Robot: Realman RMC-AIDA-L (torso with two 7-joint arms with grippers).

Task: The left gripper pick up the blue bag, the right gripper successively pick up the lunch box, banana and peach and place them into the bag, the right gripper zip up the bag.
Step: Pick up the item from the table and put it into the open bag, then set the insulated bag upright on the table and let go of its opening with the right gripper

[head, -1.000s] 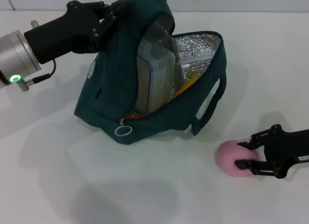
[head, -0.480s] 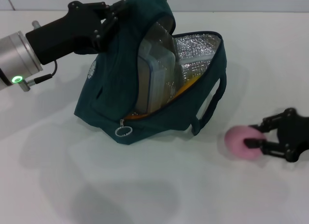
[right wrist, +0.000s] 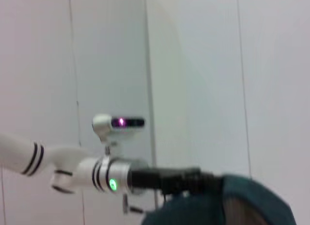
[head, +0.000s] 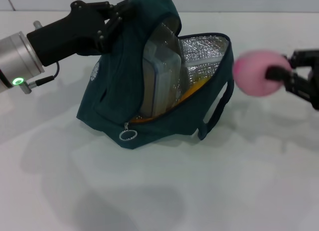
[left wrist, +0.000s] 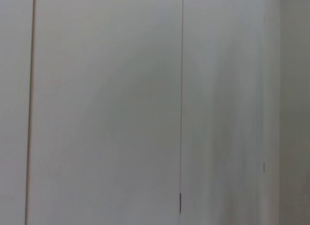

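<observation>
A white bench point(head: 164, 201) carries a blue bag point(head: 127, 99) that sits toward the far left part of the surface. The left gripper point(head: 112, 19) has its jaws pinched on the bag's upper fabric near the far edge, holding the flap up so the foil-lined mouth gapes toward the right. Inside, the lunch box point(head: 160, 84) stands on its edge against the raised flap, and a strip of yellow, probably the banana point(head: 192, 89), lies just beside it. The right gripper point(head: 279, 74) hangs in the air near the right edge with its jaws clamped on the peach point(head: 258, 71), level with the bag's open rim and just outside it. To finish this step well, the right arm should carry the peach over the rim into the free foil pocket beside the box, lower it before letting go, and avoid knocking the loop handle point(head: 219, 109), while the left grip stays firm
</observation>
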